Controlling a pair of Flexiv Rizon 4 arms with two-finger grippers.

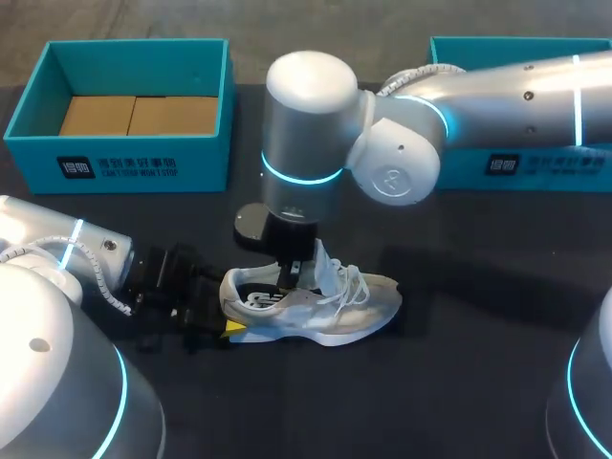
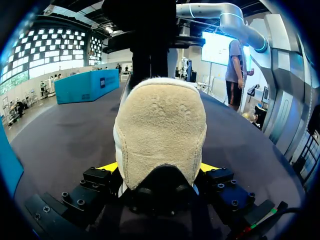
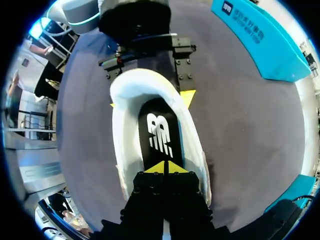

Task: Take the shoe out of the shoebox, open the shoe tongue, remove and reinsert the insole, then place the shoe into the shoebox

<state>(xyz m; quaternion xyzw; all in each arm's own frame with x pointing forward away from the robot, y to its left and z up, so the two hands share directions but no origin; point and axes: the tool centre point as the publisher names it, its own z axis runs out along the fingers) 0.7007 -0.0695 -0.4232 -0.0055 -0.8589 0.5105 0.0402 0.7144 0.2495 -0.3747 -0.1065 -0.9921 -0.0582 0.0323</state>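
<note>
- The white shoe [image 1: 316,306] stands upright on the dark table [image 1: 459,382], well apart from the teal shoebox [image 1: 124,163].
- The left gripper [image 2: 160,167] clamps its heel from both sides.
- The right gripper [image 3: 164,169], tips pressed together, sits inside the shoe over the insole [image 3: 160,130].
- Whether those tips pinch the insole is hidden.

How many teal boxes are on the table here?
2. One teal box stands far left, open, cardboard inside; the other box far right, partly hidden behind the right arm.

Head: right shoebox [image 1: 545,164] cut by edge, partly behind right arm [image 1: 507,96]. Left wrist: shoe [image 2: 160,130] front hidden by heel; left gripper [image 2: 159,167] tips mostly covered, prob. clamping.
</note>
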